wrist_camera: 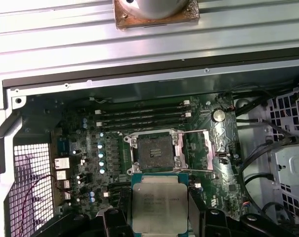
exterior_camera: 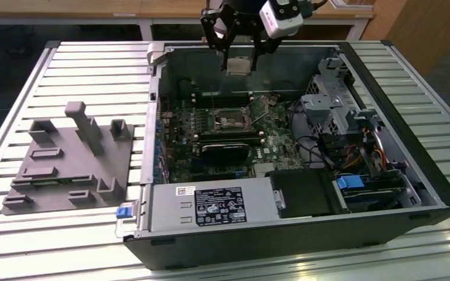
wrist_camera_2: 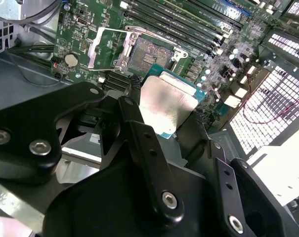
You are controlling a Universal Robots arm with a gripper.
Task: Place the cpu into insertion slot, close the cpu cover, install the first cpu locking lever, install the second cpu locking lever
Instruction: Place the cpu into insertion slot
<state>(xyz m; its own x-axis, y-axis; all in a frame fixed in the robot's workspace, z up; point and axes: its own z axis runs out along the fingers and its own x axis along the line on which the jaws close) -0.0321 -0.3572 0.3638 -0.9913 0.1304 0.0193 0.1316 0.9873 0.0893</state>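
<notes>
Silvery cpu (wrist_camera: 159, 203) clamped between jaws, seemingly above open insertion slot (wrist_camera: 151, 150).

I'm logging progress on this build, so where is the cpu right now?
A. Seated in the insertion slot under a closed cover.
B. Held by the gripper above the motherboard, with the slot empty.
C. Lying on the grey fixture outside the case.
B: in the first wrist view the gripper grips the cpu by its sides, clear of the insertion slot, which lies bare with the cpu cover swung open beside it.
</notes>
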